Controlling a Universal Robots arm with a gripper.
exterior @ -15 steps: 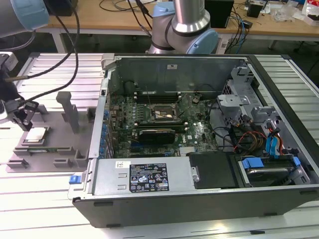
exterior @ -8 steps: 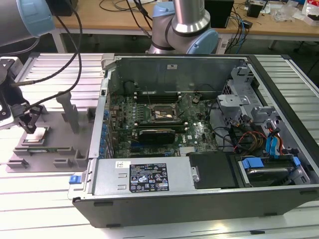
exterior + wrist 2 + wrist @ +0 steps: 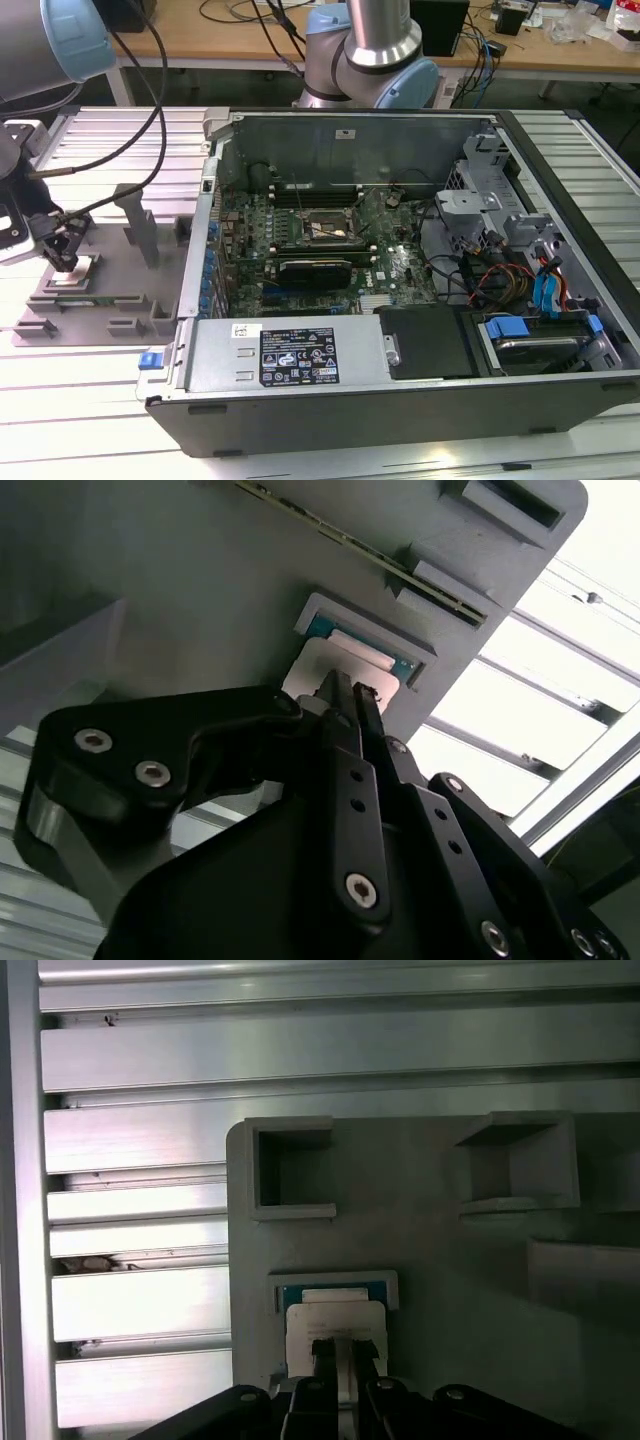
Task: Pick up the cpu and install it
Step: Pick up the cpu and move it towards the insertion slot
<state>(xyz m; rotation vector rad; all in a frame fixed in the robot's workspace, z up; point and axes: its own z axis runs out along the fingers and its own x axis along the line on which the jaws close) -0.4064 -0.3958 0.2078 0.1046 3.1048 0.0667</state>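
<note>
Black label [image 3: 299, 356] with white print and symbols on the power supply housing [image 3: 215, 358] of the open computer case [image 3: 560, 405]. Small white sticker [image 3: 246, 331] just beside it. Print on both too small to read; nothing else legible.

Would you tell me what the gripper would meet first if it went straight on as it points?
Most likely the cpu, lying in its recess in the grey holder straight ahead of the gripper; the remaining gap is unclear.

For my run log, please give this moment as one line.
gripper: shut on cpu | place: grey holder | install: not yet done
</note>
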